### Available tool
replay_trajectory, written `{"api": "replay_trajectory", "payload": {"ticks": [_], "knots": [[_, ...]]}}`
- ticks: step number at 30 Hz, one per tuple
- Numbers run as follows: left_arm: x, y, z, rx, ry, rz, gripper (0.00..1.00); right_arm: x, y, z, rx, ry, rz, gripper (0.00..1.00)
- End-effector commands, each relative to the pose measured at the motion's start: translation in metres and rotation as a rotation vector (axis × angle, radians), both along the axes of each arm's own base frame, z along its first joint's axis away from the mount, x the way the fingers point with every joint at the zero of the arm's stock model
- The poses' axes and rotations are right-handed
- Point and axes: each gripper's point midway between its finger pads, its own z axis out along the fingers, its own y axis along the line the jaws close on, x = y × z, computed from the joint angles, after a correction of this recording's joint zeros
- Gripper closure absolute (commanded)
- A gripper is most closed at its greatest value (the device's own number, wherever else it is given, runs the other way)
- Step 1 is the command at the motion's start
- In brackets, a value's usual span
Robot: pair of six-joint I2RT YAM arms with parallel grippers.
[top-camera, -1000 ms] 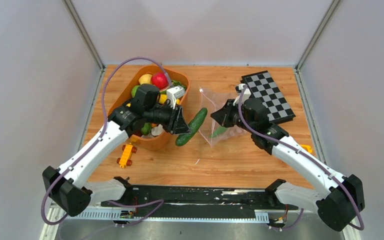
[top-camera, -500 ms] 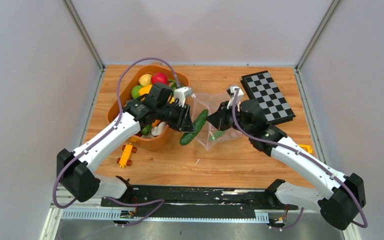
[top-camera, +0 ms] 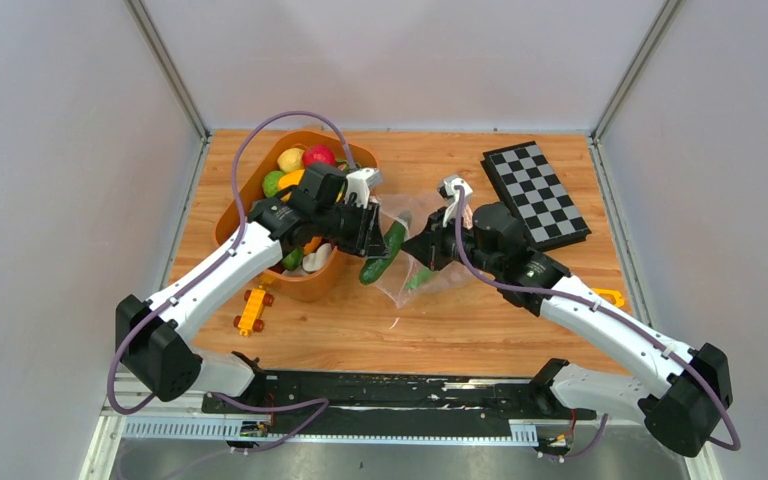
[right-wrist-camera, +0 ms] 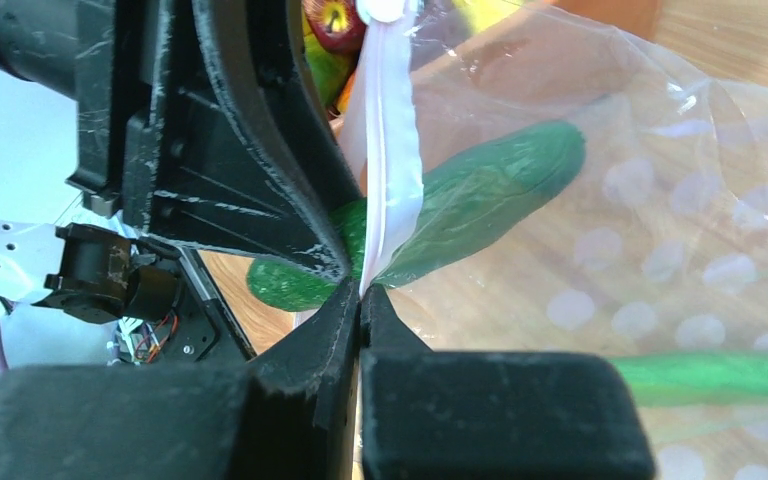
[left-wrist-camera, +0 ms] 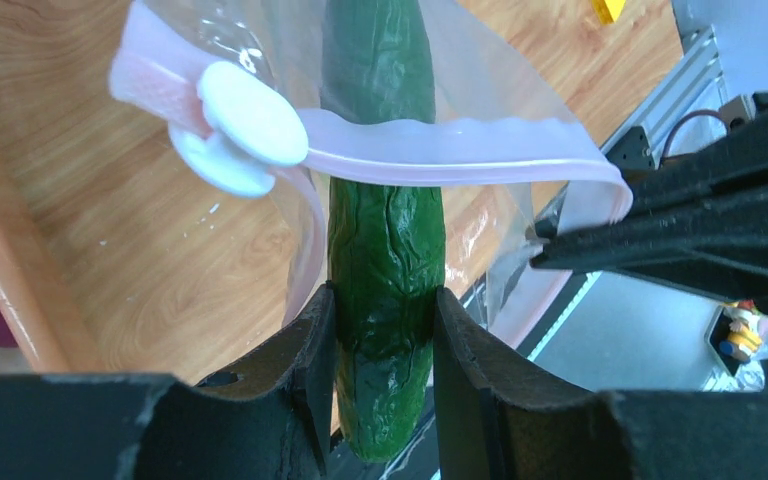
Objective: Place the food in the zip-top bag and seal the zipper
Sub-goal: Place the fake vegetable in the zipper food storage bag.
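My left gripper [left-wrist-camera: 384,300] is shut on the lower part of a green cucumber [left-wrist-camera: 385,230]. The cucumber's far end pokes through the open mouth of the zip-top bag [top-camera: 412,208], under the pinkish-white zipper [left-wrist-camera: 440,140] with its white slider [left-wrist-camera: 240,125]. My right gripper [right-wrist-camera: 360,290] is shut on the zipper strip [right-wrist-camera: 388,170] and holds the mouth up off the table. A second green piece [right-wrist-camera: 720,375] lies inside the bag. In the top view the cucumber [top-camera: 385,250] bridges my left gripper [top-camera: 372,240] and right gripper [top-camera: 422,245].
An orange tub [top-camera: 228,215] behind my left arm holds more food, among it a red apple [top-camera: 318,156] and a yellow piece [top-camera: 290,158]. A yellow toy car [top-camera: 252,308] lies in front of the tub. A checkerboard [top-camera: 538,190] sits at the back right.
My left gripper lowered the cucumber a little beside the tub until its tip entered the bag. My right gripper moved left and lifted the bag's mouth toward it.
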Motion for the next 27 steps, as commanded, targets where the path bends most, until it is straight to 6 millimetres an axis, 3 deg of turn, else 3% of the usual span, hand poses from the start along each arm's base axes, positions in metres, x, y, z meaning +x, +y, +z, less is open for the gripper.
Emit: {"api": "replay_trajectory", "payload": {"ticks": [1,11,18,27], "knots": [[0.018,-0.010,0.022,-0.070,-0.072,0.058,1.00,-0.005,0.016,0.033,0.115,-0.052,0.065,1.00],[0.018,-0.012,0.013,-0.028,-0.125,0.050,0.99,0.000,0.015,0.043,0.207,-0.018,-0.002,1.00],[0.009,-0.016,0.016,-0.036,-0.162,-0.010,0.95,0.010,0.008,0.033,0.205,0.019,-0.087,1.00],[0.003,-0.011,0.007,0.047,-0.139,-0.093,0.74,0.013,0.001,0.032,0.177,-0.001,-0.118,1.00]]}}
